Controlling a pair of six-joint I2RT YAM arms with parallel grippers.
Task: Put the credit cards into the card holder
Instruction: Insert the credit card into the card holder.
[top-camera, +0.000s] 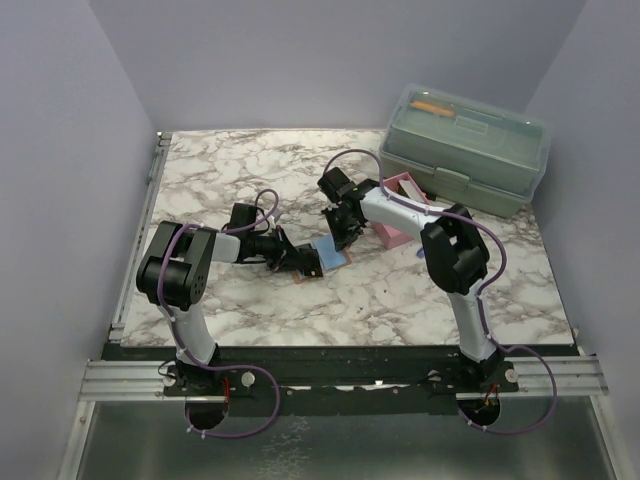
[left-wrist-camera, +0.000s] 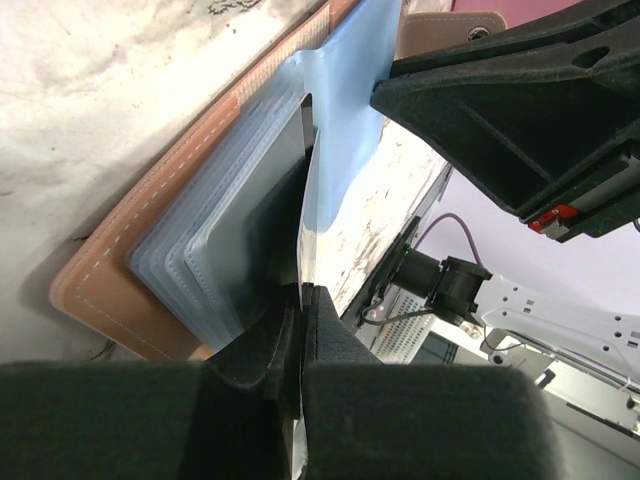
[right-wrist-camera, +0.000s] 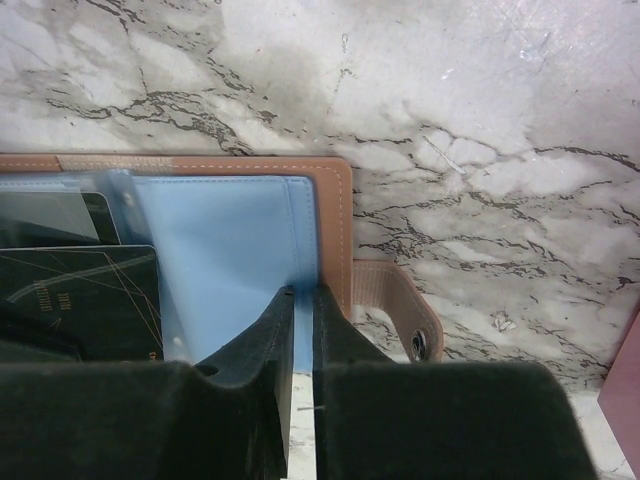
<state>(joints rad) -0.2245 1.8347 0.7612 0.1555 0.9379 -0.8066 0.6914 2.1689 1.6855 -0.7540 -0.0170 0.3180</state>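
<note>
The card holder (top-camera: 335, 258) lies open on the marble table, brown outside (right-wrist-camera: 335, 225) with a light-blue inner flap (right-wrist-camera: 230, 250) and clear plastic sleeves (left-wrist-camera: 200, 250). My right gripper (right-wrist-camera: 303, 295) is closing at the edge of the blue flap; it also shows in the top view (top-camera: 343, 236). My left gripper (left-wrist-camera: 303, 292) is shut on a thin dark credit card (left-wrist-camera: 270, 200), whose far end lies among the sleeves. The same card, or one like it, shows dark with gold lines in the right wrist view (right-wrist-camera: 90, 300). Another card is in view above it.
A pink tray (top-camera: 402, 218) stands just right of the card holder, behind my right arm. A large grey-green toolbox (top-camera: 465, 150) sits at the back right. The holder's snap tab (right-wrist-camera: 405, 320) sticks out onto the table.
</note>
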